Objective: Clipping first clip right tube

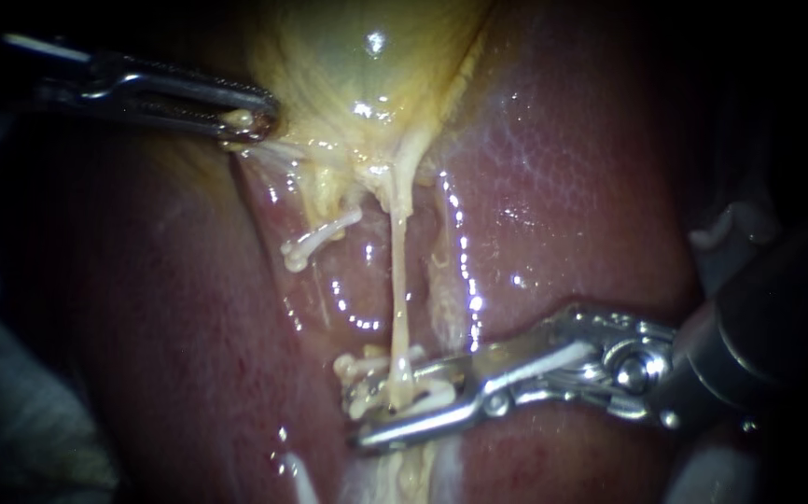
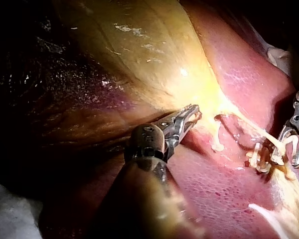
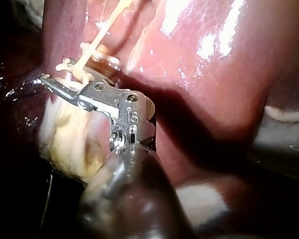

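Endoscope view: the left instrument (image 1: 253, 123) is pinched on the gallbladder (image 1: 367, 84) edge and holds it up and aside. This likely keeps the right tube (image 1: 400, 280) taut and clear of the liver (image 1: 563, 187). The right instrument (image 1: 355, 411) has its jaws spread astride the lower end of that tube, apparently to seat the clip squarely across it. A shorter tube (image 1: 315, 241) lies free to the left.

Left wrist view: the left instrument's jaws are closed on gallbladder tissue. The right instrument (image 2: 289, 153) stands beyond, astride the pale strands.

Right wrist view: the right tube (image 3: 107, 27) runs down into the spread jaws. Whether a clip is loaded cannot be determined. Apart from small stamped marks on the instrument, no label or brand shows
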Tool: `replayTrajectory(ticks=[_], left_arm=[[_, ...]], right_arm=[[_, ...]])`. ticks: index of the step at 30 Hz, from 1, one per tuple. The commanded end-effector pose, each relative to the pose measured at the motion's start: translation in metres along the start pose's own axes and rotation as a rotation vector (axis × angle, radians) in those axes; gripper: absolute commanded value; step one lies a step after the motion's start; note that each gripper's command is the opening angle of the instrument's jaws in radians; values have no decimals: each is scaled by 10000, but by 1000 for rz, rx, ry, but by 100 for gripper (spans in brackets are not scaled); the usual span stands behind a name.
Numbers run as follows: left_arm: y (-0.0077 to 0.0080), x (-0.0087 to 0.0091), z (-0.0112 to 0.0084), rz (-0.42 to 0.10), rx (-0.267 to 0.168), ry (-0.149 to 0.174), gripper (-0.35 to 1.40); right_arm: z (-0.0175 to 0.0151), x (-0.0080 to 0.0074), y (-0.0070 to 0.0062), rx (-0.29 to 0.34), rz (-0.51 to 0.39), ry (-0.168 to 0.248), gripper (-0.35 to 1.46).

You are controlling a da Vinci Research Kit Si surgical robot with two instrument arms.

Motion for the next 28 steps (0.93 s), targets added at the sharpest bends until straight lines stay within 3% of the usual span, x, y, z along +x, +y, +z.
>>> replayTrajectory(ticks=[1, 7, 10, 28], left_arm=[[0, 0, 0, 0, 0, 0, -35], [0, 0, 0, 0, 0, 0, -35], [0, 0, 0, 0, 0, 0, -35], [0, 0, 0, 0, 0, 0, -35]], right_arm=[[-1, 2, 0, 2, 1, -2, 4], [-3, 3, -1, -28, 3, 27, -16], [-6, 3, -2, -42, 3, 39, -35], [-9, 2, 1, -45, 2, 41, -35]])
